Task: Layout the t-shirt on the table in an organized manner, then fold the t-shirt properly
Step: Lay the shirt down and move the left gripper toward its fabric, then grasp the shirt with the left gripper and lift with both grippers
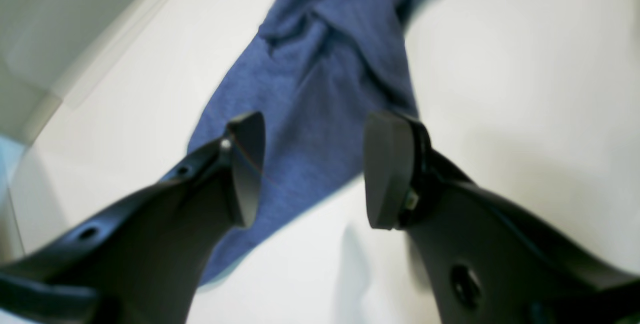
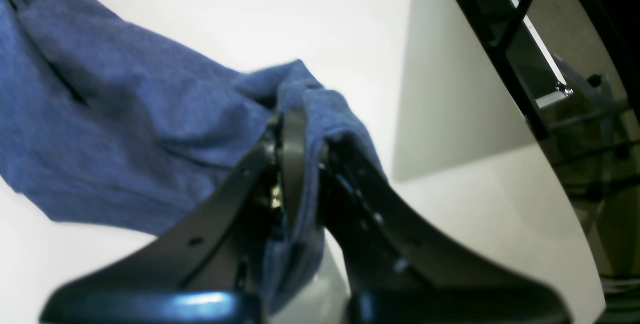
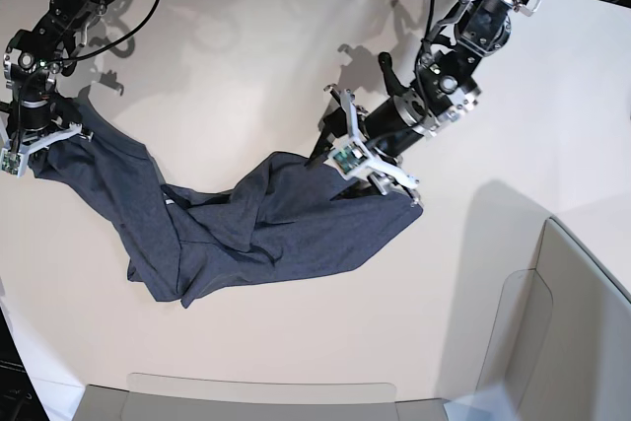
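Left tool (image 1: 312,169) part open, nothing held, hovering over the t-shirt's (image 3: 266,224) near edge, cloth directly below and running away from it. Right tool (image 2: 300,164) pressed together, pinching a shirt corner at the far end. Shirt bunched on the bench (image 3: 246,66), long axis running between the two tools. Left arm reaches in high, angled; right arm hangs steep over its corner.

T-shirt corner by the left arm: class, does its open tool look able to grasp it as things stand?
No. The left tool is open but still too high over the t-shirt edge, with nothing between its jaws and the cloth on the table.
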Motion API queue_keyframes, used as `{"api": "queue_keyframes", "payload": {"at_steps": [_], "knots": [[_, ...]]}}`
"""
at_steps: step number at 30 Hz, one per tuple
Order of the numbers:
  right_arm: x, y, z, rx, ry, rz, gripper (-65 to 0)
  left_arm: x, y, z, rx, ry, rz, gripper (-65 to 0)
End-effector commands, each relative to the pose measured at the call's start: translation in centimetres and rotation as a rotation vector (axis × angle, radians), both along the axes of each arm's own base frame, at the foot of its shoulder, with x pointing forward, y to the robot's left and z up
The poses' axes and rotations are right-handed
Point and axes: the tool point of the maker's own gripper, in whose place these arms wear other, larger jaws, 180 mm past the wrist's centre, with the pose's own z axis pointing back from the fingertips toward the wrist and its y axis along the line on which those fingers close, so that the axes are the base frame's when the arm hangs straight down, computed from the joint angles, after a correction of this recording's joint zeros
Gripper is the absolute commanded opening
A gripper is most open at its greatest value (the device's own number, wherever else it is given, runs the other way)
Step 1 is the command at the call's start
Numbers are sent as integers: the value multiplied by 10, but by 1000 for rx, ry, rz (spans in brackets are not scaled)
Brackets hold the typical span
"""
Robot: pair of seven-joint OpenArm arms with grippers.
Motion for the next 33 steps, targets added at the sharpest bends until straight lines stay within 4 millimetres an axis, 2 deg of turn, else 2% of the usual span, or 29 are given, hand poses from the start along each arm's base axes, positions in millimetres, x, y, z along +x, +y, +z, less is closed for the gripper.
{"api": "queue_keyframes", "payload": {"at_steps": [1, 4, 7, 9, 13, 19, 26, 29, 31, 33], "knots": [[7, -1, 17, -28, -56, 7, -650, 1, -9, 9, 34, -66, -38, -351], [9, 7, 15, -26, -48, 31, -650, -1, -32, 12, 149, -186, -104, -351], [8, 27, -3, -29, 14, 109, -650, 3, -47, 23, 232, -300, -141, -351], [6, 48, -18, -32, 68, 188, -650, 7, -49, 28, 264, -345, -152, -351], [-2, 78, -39, -119, 201, 393, -650, 15, -50, 39, 266, -376, -149, -351], [-31, 122, -70, -233, 378, 698, -650, 14, -66, 38, 229, -360, -152, -352], [-60, 179, -71, -257, 402, 932, -650, 10, -91, 45, 156, -335, -147, -351], [-64, 194, -69, -271, 395, 1004, -650, 9, -99, 29, 155, -291, -154, -351], [-63, 197, -63, -278, 378, 1014, -650, 8, -100, 19, 162, -278, -170, -351], [-59, 198, -57, -283, 356, 1011, -650, 8, -94, 8, 180, -269, -183, -351]]}}
